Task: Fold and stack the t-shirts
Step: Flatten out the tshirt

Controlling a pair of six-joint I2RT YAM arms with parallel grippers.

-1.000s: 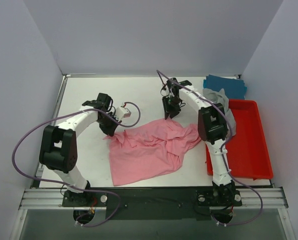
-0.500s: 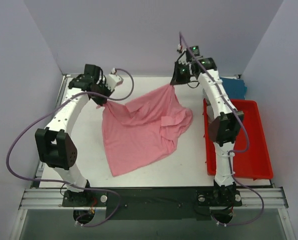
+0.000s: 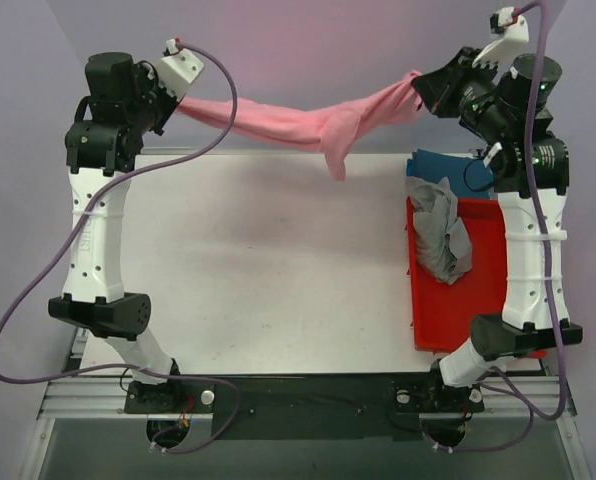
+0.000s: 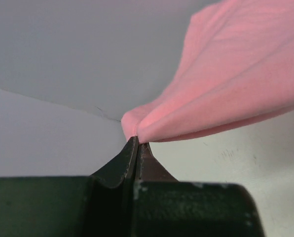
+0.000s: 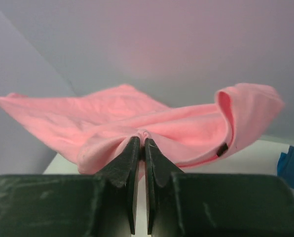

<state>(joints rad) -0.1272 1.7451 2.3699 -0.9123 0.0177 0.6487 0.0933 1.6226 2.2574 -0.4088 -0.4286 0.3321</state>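
Bin point(image 3: 483, 300), red, is being noted at the right of the table point(image 3: 268, 270). The grey t-shirt point(image 3: 440, 235) is being draped over its far left corner, with the teal-blue t-shirt point(image 3: 458, 168) lying just beyond. Farther back and high above the table's far edge, the pink t-shirt point(image 3: 308, 125) is being held aloft. One end is being pinched in the closed left gripper point(image 4: 137, 143), the other in the closed right gripper point(image 5: 143, 140). Its long axis is being stretched left to right between them, sagging mid-span with a fold hanging down. Laying it flat is judged to require both arms being lowered together toward the near side.
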